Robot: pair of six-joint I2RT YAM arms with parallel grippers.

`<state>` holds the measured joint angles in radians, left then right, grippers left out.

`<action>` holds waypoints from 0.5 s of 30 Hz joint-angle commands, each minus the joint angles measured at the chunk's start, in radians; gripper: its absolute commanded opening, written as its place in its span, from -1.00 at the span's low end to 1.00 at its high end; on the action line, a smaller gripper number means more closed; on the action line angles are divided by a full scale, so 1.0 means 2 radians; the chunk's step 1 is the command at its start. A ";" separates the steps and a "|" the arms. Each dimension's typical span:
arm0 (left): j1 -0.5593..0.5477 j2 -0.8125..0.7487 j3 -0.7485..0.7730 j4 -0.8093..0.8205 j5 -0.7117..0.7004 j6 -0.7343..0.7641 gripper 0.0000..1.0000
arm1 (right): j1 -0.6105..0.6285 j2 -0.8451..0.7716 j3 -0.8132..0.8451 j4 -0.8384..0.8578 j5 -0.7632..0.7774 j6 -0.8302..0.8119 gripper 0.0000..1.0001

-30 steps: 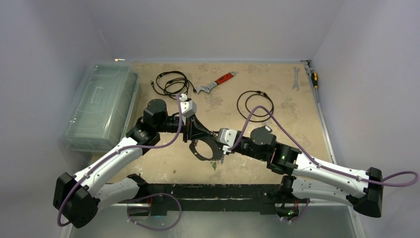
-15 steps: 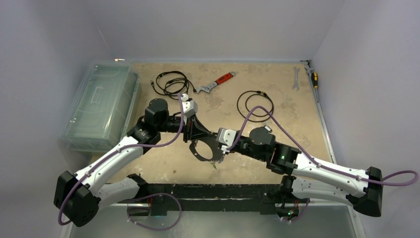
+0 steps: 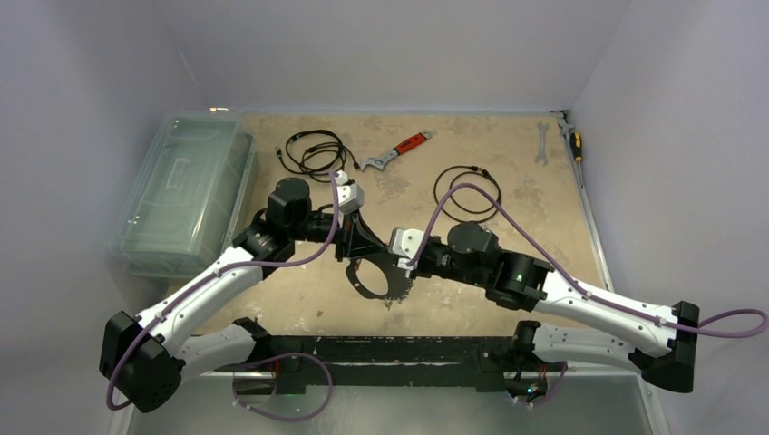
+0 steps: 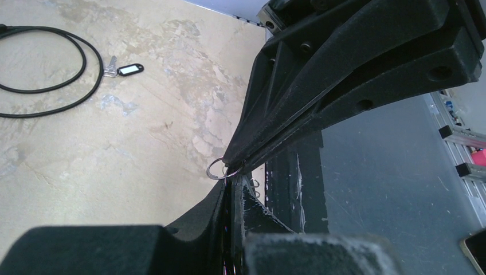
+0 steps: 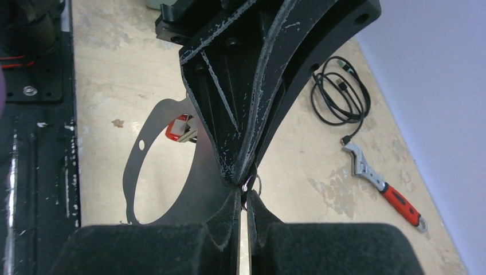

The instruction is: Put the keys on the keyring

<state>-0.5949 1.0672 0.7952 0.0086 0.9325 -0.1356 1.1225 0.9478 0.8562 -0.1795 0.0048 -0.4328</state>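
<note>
Both left pincer and right pincer clench the keyring; clear box lidded.

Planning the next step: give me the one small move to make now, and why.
Probably open the left claw and leave the keyring to the right claw. Both are shut on that one small ring, tip to tip, so neither is free, while a red-tagged key lies on the table nearby.

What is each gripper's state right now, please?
Left gripper: closed, pinching the small metal ring.
Right gripper: closed at the same ring; grip uncertain.
</note>
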 commanded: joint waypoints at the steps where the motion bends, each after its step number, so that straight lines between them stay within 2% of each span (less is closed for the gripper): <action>1: 0.003 0.004 0.028 -0.003 -0.002 0.024 -1.00 | 0.002 0.002 0.058 -0.025 -0.062 0.019 -1.00; 8: 0.002 0.011 0.027 -0.035 -0.011 0.033 -1.00 | 0.002 0.025 0.110 -0.089 -0.090 0.028 -1.00; 15: 0.002 0.006 0.027 -0.032 0.011 0.035 -1.00 | 0.002 0.033 0.119 -0.101 -0.116 0.045 -1.00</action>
<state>-0.5999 1.0798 0.8146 -0.0746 0.9665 -0.0956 1.1141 1.0275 1.0435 -0.4007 -0.1104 -0.3897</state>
